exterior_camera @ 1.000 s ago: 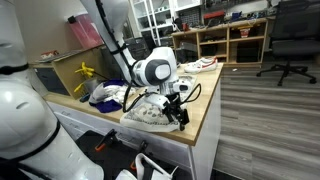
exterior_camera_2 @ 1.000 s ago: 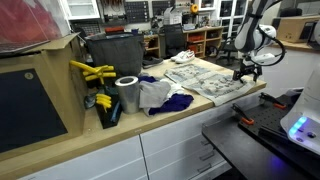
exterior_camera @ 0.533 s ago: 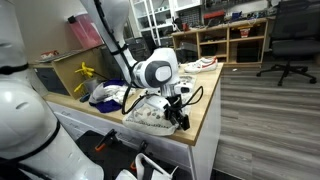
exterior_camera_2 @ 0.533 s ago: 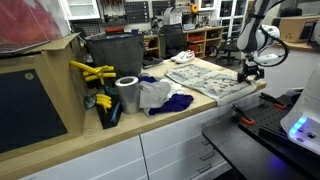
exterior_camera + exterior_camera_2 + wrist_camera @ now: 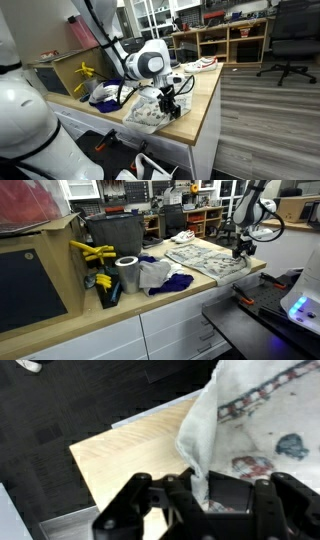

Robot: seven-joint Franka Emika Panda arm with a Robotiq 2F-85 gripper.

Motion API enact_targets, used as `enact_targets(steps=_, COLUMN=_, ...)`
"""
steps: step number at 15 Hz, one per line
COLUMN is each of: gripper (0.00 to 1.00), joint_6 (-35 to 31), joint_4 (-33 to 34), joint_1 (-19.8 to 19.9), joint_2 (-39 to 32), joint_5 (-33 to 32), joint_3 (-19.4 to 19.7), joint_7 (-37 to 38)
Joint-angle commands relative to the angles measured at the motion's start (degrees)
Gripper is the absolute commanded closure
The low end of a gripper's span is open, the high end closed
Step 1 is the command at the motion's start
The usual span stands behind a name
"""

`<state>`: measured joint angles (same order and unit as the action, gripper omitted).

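Hand (image 5: 172,100) pinching 1 edge of the patterned cloth (image 5: 148,112) near the bench (image 5: 205,105) corner.
In the wrist view the 2 fingers (image 5: 228,492) are pressed on a fold of cloth (image 5: 250,420) that rises between them. Compared with 0.5 s ago, the hand (image 5: 241,248) sits higher and further in from the bench end, and the pinched edge has lifted off the wood into a small peak. Bare bench (image 5: 130,455) lies just beside the fold, ending in 2 edges that meet at a corner with dark floor beyond; that side is open. The rest of the cloth (image 5: 208,258) lies flat, its long axis across the bench (image 5: 150,305), with the lifted end toward the corner and the far end near the white things at the back.
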<state>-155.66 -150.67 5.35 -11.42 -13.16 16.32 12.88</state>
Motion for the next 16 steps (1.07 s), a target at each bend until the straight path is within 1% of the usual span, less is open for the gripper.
enact_targets(steps=1, gripper=1.0, joint_6=6.9, joint_4=0.1, joint_1=-2.4, joint_2=6.6, joint_5=3.0, joint_3=-3.8, joint_7=2.6)
enact_targets(steps=5, gripper=1.0, joint_6=12.5, joint_4=4.6, joint_1=-4.1, joint_2=8.5, joint_5=6.3, joint_3=-9.4, joint_7=5.3)
enact_targets(steps=8, gripper=1.0, joint_6=14.7, joint_4=10.4, joint_1=-4.6, joint_2=6.8, joint_5=7.8, joint_3=-11.8, joint_7=7.6)
enact_targets(steps=12, gripper=1.0, joint_6=15.7, joint_4=18.4, joint_1=-4.7, joint_2=3.1, joint_5=7.0, joint_3=-12.3, joint_7=12.3)
enact_targets(steps=16, gripper=1.0, joint_6=15.5, joint_4=23.9, joint_1=-5.5, joint_2=-0.8, joint_5=6.8, joint_3=-11.9, joint_7=15.3)
